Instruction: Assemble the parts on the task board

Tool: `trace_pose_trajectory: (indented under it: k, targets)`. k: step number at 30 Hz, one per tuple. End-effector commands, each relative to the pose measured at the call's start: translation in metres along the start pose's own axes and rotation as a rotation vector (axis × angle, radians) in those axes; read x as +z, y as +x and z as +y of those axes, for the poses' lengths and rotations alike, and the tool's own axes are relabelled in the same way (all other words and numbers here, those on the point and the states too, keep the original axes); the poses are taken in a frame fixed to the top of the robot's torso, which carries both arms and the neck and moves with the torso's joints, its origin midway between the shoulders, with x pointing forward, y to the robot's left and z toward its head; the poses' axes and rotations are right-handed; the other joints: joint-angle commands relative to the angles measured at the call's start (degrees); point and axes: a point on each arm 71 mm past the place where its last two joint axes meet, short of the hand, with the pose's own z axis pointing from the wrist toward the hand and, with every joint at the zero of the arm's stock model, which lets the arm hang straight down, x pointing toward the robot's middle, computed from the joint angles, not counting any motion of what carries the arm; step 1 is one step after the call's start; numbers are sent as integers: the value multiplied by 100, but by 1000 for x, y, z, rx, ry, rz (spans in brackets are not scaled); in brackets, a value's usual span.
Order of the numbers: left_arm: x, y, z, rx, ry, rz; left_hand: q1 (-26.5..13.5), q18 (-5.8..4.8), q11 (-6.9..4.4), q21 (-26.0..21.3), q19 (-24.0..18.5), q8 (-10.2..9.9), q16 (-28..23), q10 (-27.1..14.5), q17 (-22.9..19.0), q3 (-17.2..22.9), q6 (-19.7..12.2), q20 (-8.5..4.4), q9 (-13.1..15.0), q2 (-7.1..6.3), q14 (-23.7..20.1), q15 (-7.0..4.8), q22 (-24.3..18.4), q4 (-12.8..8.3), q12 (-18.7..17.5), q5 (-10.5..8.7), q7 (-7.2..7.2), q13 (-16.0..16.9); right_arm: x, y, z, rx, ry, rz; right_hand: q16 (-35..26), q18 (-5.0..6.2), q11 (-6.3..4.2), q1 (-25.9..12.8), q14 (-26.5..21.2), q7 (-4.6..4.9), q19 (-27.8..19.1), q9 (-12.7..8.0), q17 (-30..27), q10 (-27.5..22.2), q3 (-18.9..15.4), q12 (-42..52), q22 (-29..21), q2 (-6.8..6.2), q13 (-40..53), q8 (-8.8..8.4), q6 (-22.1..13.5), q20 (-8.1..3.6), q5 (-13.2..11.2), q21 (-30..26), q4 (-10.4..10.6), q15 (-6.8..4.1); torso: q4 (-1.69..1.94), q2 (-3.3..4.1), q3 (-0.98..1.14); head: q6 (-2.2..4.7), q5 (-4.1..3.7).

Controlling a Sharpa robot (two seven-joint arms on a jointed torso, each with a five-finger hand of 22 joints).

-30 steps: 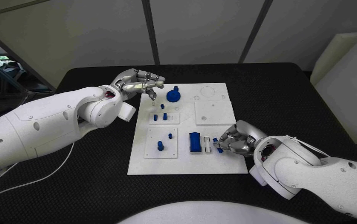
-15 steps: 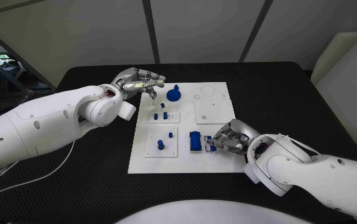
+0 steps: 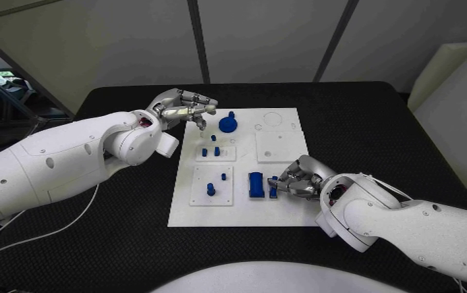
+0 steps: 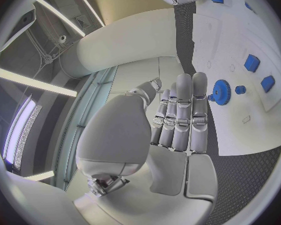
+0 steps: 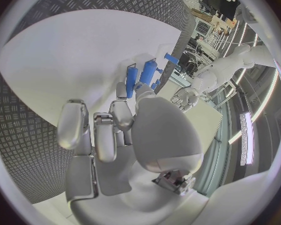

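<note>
Head view showed the right hand low over the board, fingers curled beside the blue block; whether they pinched a small part I could not tell. Seating it probably needed a careful push. The left hand hovered near the gear, fingers apart, holding nothing. Black table; grey wall panels behind.

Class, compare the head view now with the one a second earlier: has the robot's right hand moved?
Yes. The right hand has moved left across the task board, closing on the upright blue block, its fingers now right beside it.
</note>
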Motion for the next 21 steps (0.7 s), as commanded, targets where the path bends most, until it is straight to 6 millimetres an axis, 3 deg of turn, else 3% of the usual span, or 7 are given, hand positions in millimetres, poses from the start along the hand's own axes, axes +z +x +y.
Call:
trace_pose_trajectory:
  k: [1,21]
  targets:
    - [0,2,-1,-5,4,14,-5,-65,1,-38,9,29,-7,-54,-6,-34,-40,11,-8,46,-18,11,-6,1,30,17,4,6,1,3,0,-18,7,36,27,-31,7,-74,562,23,16,13,1354,9,-53,-46,4,-12,-36,-33,29,-10,28,15,24,-33,-2,1,2,-7,9]
    - [0,1,-1,-5,2,14,-5,-65,1,-38,9,29,-7,-54,-6,-34,-40,11,-8,46,-18,11,-6,1,30,17,4,6,-1,4,3,-51,-22,45,14,-27,-17,-313,557,-8,5,134,1334,23,-346,-35,-9,-144,-10,57,99,-26,-99,-6,27,-52,-8,1,8,-28,13]
